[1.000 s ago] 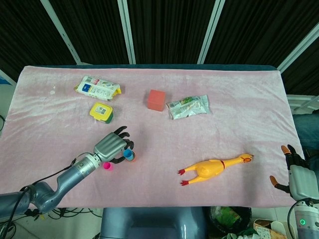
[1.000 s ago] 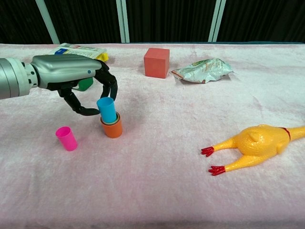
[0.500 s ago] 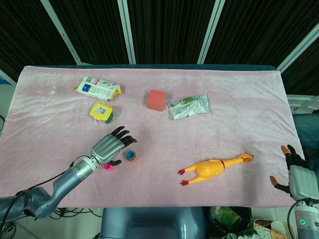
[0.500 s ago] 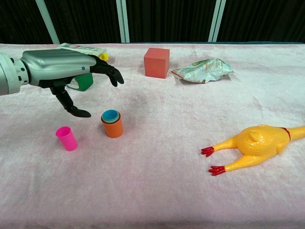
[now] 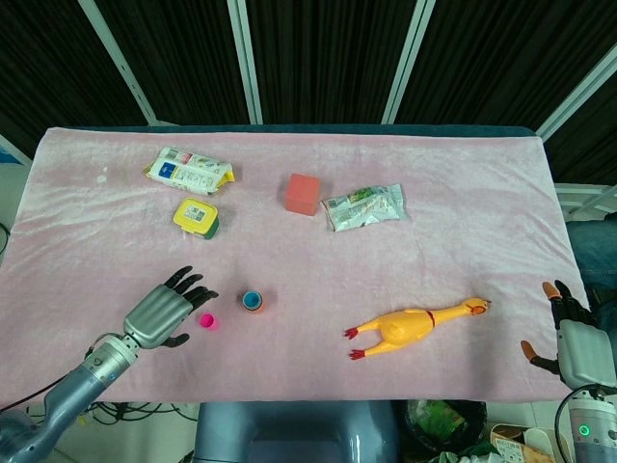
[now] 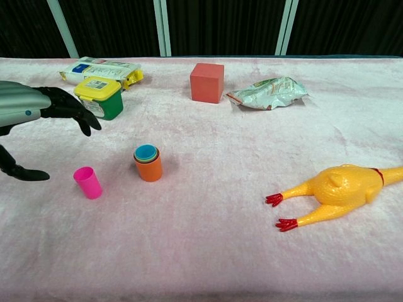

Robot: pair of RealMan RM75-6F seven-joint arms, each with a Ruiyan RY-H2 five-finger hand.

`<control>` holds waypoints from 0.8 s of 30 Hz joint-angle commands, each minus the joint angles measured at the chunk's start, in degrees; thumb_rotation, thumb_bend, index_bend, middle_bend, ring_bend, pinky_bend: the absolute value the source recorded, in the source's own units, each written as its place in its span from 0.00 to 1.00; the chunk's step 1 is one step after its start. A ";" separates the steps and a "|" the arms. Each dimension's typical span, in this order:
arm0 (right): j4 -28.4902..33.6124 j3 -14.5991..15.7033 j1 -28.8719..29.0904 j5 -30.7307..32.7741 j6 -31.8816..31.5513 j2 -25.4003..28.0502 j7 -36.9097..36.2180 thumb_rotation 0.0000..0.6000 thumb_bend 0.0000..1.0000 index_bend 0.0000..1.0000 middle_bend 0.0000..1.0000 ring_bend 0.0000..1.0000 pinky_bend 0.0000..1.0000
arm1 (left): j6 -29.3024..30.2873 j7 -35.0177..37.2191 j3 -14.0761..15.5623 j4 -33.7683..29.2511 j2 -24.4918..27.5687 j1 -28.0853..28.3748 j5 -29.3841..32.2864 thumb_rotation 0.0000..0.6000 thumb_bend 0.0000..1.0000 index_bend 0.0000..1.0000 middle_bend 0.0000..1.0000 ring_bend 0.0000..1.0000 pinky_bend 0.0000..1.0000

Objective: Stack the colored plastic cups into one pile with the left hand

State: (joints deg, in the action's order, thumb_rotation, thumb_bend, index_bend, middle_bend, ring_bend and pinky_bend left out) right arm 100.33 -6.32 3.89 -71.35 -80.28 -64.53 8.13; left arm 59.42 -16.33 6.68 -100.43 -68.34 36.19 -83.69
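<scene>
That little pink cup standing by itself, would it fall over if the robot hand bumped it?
Probably. The pink cup looks like thin, light plastic, standing narrow and upright on soft cloth, so a nudge would likely tip it. On its side, it might roll.

Pink-clothed table point(image 5: 463, 260) with cups point(image 6: 148, 162), chicken point(image 6: 337, 190), cube point(image 6: 207, 82).

Left hand point(image 5: 162, 311) is showing a silver shell with black fingers point(image 6: 69, 107), on a grey-blue arm trailing a black cable. Right hand point(image 5: 569, 338) is showing silver casing, orange fingertips, green LED below.
</scene>
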 commanded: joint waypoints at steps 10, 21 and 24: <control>-0.39 -0.17 -0.10 -0.18 -0.37 -0.07 -0.36 1.00 0.19 0.00 0.02 0.12 0.17 | -5.22 2.89 -1.37 9.38 -6.53 0.92 1.28 1.00 0.25 0.28 0.38 0.08 0.00; -0.35 -0.15 -0.08 -0.10 -0.22 -0.02 -0.42 1.00 0.19 0.00 0.02 0.11 0.16 | -7.31 5.12 -2.56 13.95 -10.87 1.78 0.36 1.00 0.33 0.41 0.48 0.12 0.00; -0.35 -0.16 -0.07 -0.13 -0.23 -0.02 -0.42 1.00 0.19 0.00 0.02 0.11 0.16 | -7.33 5.57 -2.76 14.54 -11.35 1.83 -0.04 1.00 0.36 0.45 0.51 0.14 0.00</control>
State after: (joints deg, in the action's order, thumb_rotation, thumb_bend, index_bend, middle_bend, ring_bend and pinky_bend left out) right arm 99.97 -6.48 3.82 -71.48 -80.51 -64.55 7.71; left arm 52.11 -10.83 3.97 -85.94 -79.62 37.99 -83.67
